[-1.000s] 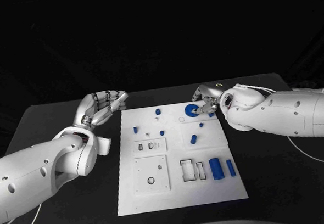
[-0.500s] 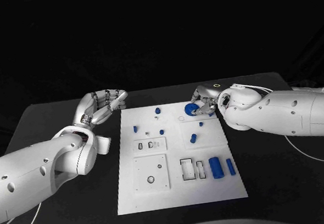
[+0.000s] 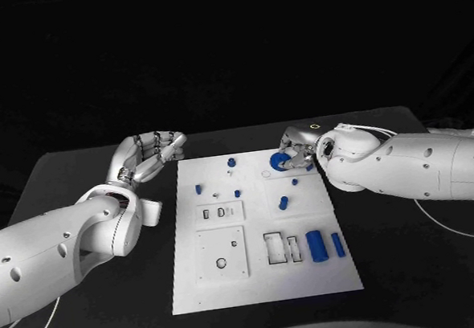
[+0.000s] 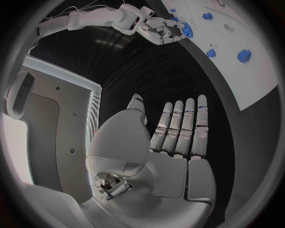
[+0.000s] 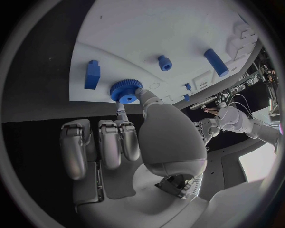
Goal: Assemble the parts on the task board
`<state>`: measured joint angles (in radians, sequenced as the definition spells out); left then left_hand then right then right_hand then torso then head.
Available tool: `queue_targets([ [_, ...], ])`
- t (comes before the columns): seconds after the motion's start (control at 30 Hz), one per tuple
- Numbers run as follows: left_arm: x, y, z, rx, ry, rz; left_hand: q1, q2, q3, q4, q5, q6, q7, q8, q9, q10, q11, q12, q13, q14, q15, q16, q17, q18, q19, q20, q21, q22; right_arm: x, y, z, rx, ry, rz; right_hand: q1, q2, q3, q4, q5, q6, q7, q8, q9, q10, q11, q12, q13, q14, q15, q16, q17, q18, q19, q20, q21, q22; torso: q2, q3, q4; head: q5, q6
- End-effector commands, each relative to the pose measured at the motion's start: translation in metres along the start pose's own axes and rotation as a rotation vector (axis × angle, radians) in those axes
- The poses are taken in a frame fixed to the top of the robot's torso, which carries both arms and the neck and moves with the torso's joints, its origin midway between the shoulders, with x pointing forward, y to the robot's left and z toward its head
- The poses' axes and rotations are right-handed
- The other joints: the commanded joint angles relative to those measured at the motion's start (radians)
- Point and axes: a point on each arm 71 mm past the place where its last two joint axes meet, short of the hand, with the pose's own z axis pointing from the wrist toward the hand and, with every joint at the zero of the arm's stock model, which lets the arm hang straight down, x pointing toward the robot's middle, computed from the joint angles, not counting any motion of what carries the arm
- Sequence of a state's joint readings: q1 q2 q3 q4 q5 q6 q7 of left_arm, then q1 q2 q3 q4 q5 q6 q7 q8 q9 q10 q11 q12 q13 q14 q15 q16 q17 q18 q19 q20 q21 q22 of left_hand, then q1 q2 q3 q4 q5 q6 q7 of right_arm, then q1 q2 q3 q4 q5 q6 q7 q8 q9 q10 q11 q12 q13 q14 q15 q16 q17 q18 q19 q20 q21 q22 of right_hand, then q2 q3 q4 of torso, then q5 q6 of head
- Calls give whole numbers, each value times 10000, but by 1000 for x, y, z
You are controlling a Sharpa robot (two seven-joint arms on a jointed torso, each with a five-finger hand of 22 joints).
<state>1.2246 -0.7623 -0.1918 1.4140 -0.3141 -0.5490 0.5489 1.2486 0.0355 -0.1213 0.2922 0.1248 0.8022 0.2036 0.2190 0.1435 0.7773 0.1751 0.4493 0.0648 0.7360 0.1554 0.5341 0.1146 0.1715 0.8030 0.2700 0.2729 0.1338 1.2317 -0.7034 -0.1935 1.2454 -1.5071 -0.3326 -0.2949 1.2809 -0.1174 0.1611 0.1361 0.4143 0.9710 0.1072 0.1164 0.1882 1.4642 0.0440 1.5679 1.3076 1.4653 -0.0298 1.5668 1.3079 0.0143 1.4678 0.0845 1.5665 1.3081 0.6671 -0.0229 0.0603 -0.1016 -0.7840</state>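
1. Fingers (image 5: pixel 128 107) of our right hand (image 3: pixel 298 153) pinch the blue gear (image 3: pixel 280 159) at the task board's (image 3: pixel 264 286) far right corner.
2. Our left hand (image 3: pixel 150 154) hovers over the desk (image 3: pixel 103 310) beside the board's far left corner, fingers (image 4: pixel 185 124) apart, holding nothing.

Looks like a robotics lab or test cell. Black drapes hung behind and around a black-covered table (image 3: pixel 94 230), shutting out everything else. Ahead of the left hand (image 3: pixel 151 152) and under the right hand (image 3: pixel 296 150), a white task board (image 3: pixel 263 278) cut with sockets and dotted with small blue parts (image 3: pixel 315 247). Thin cables (image 3: pixel 467 229) trailing across the cloth beneath the right arm.
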Motion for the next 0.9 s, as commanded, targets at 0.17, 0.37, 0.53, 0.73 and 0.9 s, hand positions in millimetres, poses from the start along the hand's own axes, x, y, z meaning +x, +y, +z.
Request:
queue_targets([
  [0.17,1,-2,0,165,40,8,68,22,-58,-13,49,-1,130,32,12,60,2,-49,-1,-60,10,-42,15,118,27,16,-40,-13,3,1,0,43,132,-179,242,158,259,-207,-47,287,-41,229,271,1066,-8,29,2632,1055,36,40,2629,-143,1030,26,43,2627,4,-1,-2,72,-38],
  [0.37,1,-2,0,170,42,7,68,22,-58,-13,49,-1,130,32,12,60,2,-49,-1,-60,10,-42,15,118,27,16,-40,-13,1,3,-2,-85,-195,-37,440,288,463,-470,-35,635,-25,443,503,1066,1,29,2632,1055,33,40,2629,-143,1030,16,43,2627,1,7,9,83,-98],
  [0.53,1,-2,0,168,42,7,68,22,-58,-13,49,-1,130,32,12,60,2,-49,-1,-60,10,-42,15,118,27,16,-40,-13,-3,7,-4,-396,-845,272,503,356,555,-595,12,828,8,549,641,1066,24,29,2632,1055,42,40,2629,-143,1030,20,43,2627,-1,11,8,117,-84],
  [0.73,0,-2,0,151,29,18,68,22,-58,-13,49,-1,130,32,12,60,2,-49,-1,-60,10,-42,15,118,27,16,-40,-13,-12,13,-10,-721,-1552,1110,488,367,594,-639,98,824,68,531,686,1066,66,29,2632,1055,64,40,2629,-143,1030,33,43,2627,11,11,8,176,-91],
  [0.9,0,-2,0,150,37,15,71,36,-69,-8,50,-3,130,35,15,62,2,-52,-1,-62,10,-43,22,118,28,17,-45,-18,-26,24,-14,-1108,-1856,1552,439,357,597,-639,95,797,124,494,694,1066,111,29,2632,1055,90,40,2629,-143,1030,49,43,2627,14,4,18,167,-84],
])
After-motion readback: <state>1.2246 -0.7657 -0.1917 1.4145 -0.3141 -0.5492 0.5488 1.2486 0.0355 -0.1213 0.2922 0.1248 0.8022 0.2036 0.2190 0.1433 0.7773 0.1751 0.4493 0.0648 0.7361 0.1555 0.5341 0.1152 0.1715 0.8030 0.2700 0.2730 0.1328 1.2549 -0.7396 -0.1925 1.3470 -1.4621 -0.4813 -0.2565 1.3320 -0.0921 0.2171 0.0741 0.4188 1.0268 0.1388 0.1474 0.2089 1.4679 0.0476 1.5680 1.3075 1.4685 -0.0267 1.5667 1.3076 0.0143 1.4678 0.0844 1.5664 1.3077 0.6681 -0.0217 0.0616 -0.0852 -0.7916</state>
